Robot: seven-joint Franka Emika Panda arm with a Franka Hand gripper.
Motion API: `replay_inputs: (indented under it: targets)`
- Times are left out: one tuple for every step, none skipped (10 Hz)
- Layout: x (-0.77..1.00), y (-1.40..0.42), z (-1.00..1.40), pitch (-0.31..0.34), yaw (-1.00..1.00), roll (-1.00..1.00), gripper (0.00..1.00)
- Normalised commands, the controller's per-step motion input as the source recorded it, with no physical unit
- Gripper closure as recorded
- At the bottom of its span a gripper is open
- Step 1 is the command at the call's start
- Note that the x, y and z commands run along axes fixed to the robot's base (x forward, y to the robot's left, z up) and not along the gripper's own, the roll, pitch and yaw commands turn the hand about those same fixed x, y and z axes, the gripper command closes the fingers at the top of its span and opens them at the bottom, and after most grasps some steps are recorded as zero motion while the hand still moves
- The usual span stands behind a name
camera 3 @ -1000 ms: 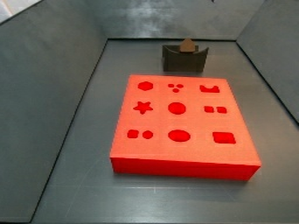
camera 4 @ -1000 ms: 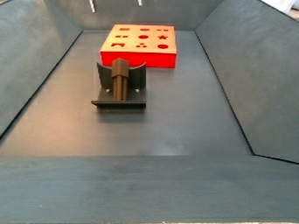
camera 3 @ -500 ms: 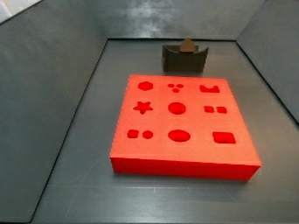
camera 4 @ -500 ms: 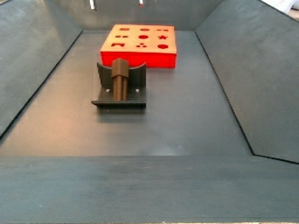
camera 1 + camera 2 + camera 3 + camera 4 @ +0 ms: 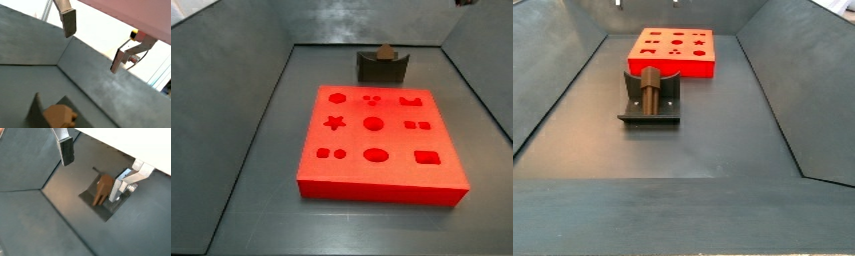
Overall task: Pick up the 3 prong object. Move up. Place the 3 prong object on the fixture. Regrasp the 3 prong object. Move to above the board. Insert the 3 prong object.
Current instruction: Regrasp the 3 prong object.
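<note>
**A:** Where is the 3 prong object [image 5: 102, 190] at this point?

**B:** It sits on the fixture [image 5: 651, 97], a tan peg resting in the notch at the top of the dark block. In a side view the fixture [image 5: 382, 66] stands near the far wall of the bin floor, just beyond the far edge of the board [image 5: 380, 142]. The peg [image 5: 384, 50] pokes up from it.

**A:** Why would it be parked there?

**B:** My guess is that the notch cradles it so it can be taken again at a better hold before insertion. The board lies flat with its shaped holes facing up, so the peg most likely has to come down on it straight.

**A:** And the gripper [image 5: 95, 165]?

**B:** High above the floor, looking down on the fixture. Only a sliver of it shows at the top edge of the side views. In both wrist views its fingers [image 5: 69, 24] stand wide apart with nothing between them, and they touch nothing. The peg [image 5: 60, 116] lies well below them, apart from both plates.

**A:** So the regrasp is the step in hand?

**B:** It looks that way. The peg is placed and the claw is empty above it.
</note>
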Motion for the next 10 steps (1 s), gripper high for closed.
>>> replay_inputs:
  targets:
    - [0.09, -0.04, -0.01, 0.12, 0.09, 0.77, 0.0]
    - [0.09, -0.04, -0.02, 0.118, 0.11, 0.51, 0.0]
    - [0.09, -0.04, -0.01, 0.111, 0.12, 0.39, 0.0]
    - [0.07, -0.02, 0.0, 0.081, 0.14, 0.21, 0.0]
    - [0.03, 0.08, -1.0, 0.047, 0.07, 0.18, 0.0]
    - [0.03, 0.07, -1.0, 0.019, 0.08, 0.16, 0.0]
    - [0.04, 0.07, -1.0, 0.0, 0.08, 0.15, 0.0]
    - [0.05, 0.06, -1.0, -0.031, 0.08, 0.08, 0.0]
    - [0.06, 0.06, -1.0, -0.042, 0.07, 0.07, 0.0]
    - [0.07, 0.06, -1.0, -0.054, 0.06, 0.06, 0.0]
